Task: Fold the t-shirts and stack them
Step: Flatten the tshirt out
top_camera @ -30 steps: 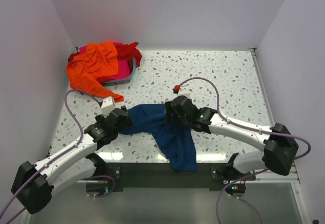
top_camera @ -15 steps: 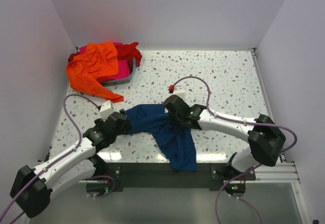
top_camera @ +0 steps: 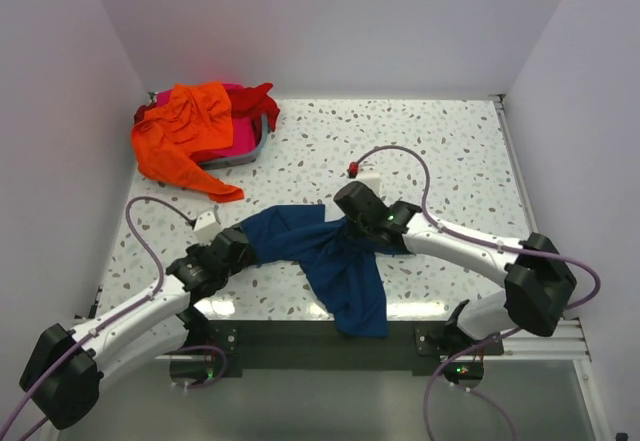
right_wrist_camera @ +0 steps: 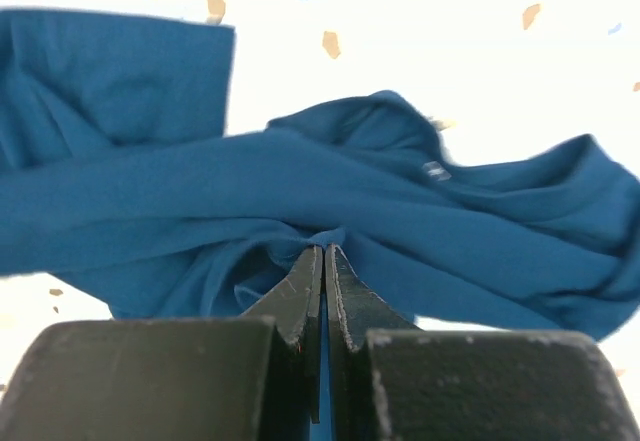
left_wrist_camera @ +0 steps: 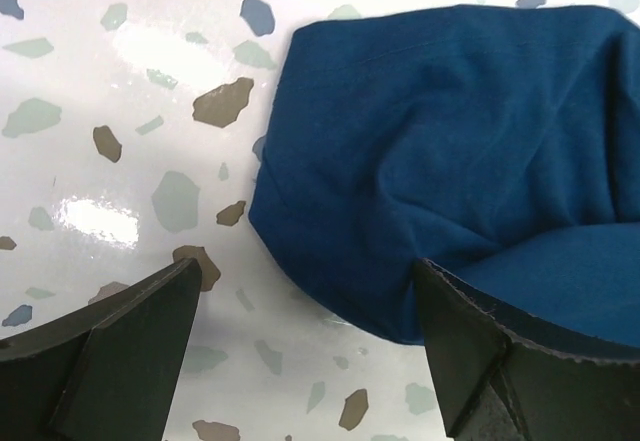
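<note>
The navy blue t-shirt (top_camera: 335, 261) lies crumpled at the table's near middle, one end hanging over the front edge. My right gripper (top_camera: 343, 225) is shut on a pinched fold of it (right_wrist_camera: 324, 249) near the shirt's middle. My left gripper (top_camera: 243, 245) stands open at the shirt's left end. Its fingers (left_wrist_camera: 130, 341) straddle the rounded cloth edge (left_wrist_camera: 330, 291), which reaches the right finger. The orange t-shirt (top_camera: 185, 126), the red one (top_camera: 258, 101) and the pink one (top_camera: 238, 141) are piled at the back left.
A grey basket (top_camera: 262, 143) holds the pile of bright shirts at the back left corner; the orange one spills over its front onto the table. Purple cables loop above both arms. White walls close in the table on three sides.
My right gripper has shut on a fold of the blue shirt and pulled back slightly. My left gripper has slid lower along the shirt's left edge, still open.
</note>
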Controlling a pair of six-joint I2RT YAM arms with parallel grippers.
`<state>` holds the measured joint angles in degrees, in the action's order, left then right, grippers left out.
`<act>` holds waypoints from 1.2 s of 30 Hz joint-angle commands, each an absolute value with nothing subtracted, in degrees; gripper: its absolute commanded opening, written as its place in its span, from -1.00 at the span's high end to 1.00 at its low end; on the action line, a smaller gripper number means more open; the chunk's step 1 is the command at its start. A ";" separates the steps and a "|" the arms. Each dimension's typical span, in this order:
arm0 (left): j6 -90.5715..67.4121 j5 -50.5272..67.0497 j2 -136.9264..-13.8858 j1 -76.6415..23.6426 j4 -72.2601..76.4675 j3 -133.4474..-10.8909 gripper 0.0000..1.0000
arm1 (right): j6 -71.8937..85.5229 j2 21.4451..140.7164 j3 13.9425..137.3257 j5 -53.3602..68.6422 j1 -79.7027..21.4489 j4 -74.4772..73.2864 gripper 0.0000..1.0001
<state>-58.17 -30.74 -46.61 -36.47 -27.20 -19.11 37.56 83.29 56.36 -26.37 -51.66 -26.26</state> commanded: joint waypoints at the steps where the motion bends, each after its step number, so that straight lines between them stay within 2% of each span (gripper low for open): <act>1: -62.04 -32.52 -47.98 -36.12 -24.26 -17.49 -0.82 | 38.50 77.09 55.11 -29.27 -49.31 -28.04 1.00; 7: -62.93 -33.93 -51.85 -36.12 -20.75 -16.70 -0.49 | 38.32 72.34 53.35 -29.62 -47.11 -30.67 1.00; 10: -62.05 -33.75 -53.95 -36.12 -18.20 -16.96 -0.13 | 38.58 70.23 52.30 -29.71 -45.97 -31.37 1.00; 11: -61.70 -33.58 -54.49 -36.12 -16.63 -16.96 0.10 | 38.58 68.83 51.95 -29.79 -45.62 -31.55 1.00; 13: -60.39 -33.05 -56.33 -36.12 -15.12 -17.31 0.36 | 38.58 67.59 51.77 -30.41 -44.66 -32.69 1.00; 14: -59.86 -32.96 -56.95 -36.12 -14.51 -18.18 0.60 | 38.50 66.80 52.03 -30.76 -44.39 -33.13 1.00; 16: -58.36 -33.48 -58.18 -36.12 -15.11 -20.12 0.82 | 37.89 64.78 52.64 -32.16 -43.69 -35.14 1.00; 17: -57.75 -33.75 -58.44 -36.12 -15.81 -22.48 0.99 | 37.62 64.17 53.69 -32.69 -43.42 -35.85 1.00; 18: -56.09 -34.53 -58.62 -36.12 -16.08 -23.80 1.00 | 37.27 62.94 54.40 -33.39 -42.72 -36.56 1.00; 26: -44.66 -35.33 -61.34 -36.47 -19.33 -40.67 1.00 | 30.42 60.38 68.44 -39.28 -36.65 -45.43 1.00; 28: -42.55 -34.28 -63.18 -37.00 -19.16 -41.31 0.92 | 29.10 59.60 70.48 -41.13 -35.34 -47.01 1.00; 31: -41.05 -31.82 -65.65 -37.79 -17.58 -39.99 0.46 | 28.56 58.80 73.03 -43.94 -34.02 -49.30 1.00; 32: -41.04 -31.56 -65.92 -37.88 -17.23 -38.60 0.11 | 28.56 58.10 73.21 -44.73 -33.67 -49.74 1.00; 33: -41.22 -31.55 -66.09 -37.88 -17.05 -37.80 -0.08 | 28.65 57.75 73.04 -46.04 -32.88 -50.18 1.00; 34: -41.48 -31.64 -65.92 -37.88 -16.79 -36.14 -0.39 | 28.74 57.40 72.25 -46.40 -32.52 -50.88 1.00; 36: -41.66 -32.34 -65.31 -37.79 -16.00 -34.55 -0.59 | 28.83 56.34 71.02 -46.49 -31.38 -50.98 1.00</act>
